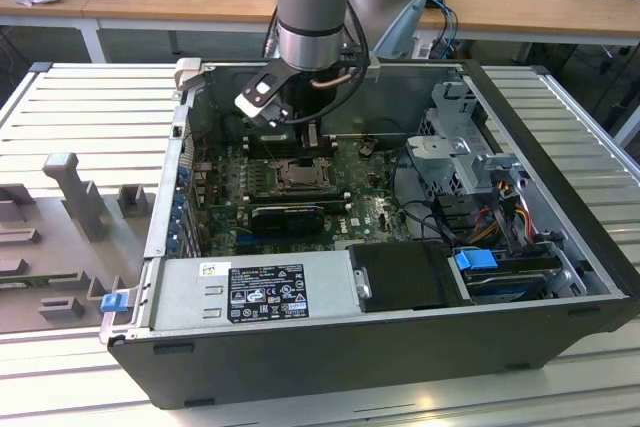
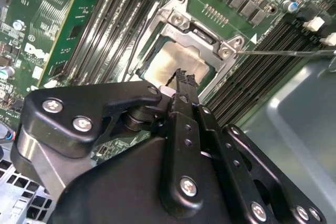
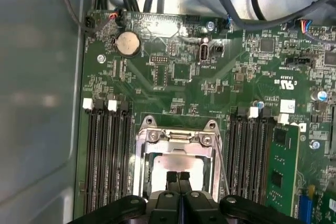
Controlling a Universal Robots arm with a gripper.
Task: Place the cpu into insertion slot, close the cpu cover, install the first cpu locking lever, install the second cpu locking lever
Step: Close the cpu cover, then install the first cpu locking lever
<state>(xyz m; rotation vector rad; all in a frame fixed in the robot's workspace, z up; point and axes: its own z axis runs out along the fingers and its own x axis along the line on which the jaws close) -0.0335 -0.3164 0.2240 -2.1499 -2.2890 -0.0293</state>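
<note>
2 black fingers (image 3: pixel 171 178) of the tool (image 3: pixel 178 174) are pressed together, tip against tip, and nothing is seen between them. they hang just above the cpu (image 3: pixel 176 162); if they touch it, i cannot tell. the cpu lies flat with its silvery top up inside the insertion slot (image 3: pixel 210 127), in the middle of the green motherboard (image 3: pixel 173 77). the cpu cover (image 3: pixel 140 163) lies down around the chip as a silvery frame, and the chip shows through its square opening. in the second wrist view 1 thin metal rod (image 2: pixel 283 52) runs out from a corner of this frame, over the long black memory slots (image 3: pixel 107 156) that stand on both sides of the slot. in the exterior view the arm (image 1: pixel 312 7) reaches down into an open computer case (image 1: pixel 380 357), which lies on a ribbed grey surface (image 1: pixel 90 107).
</note>
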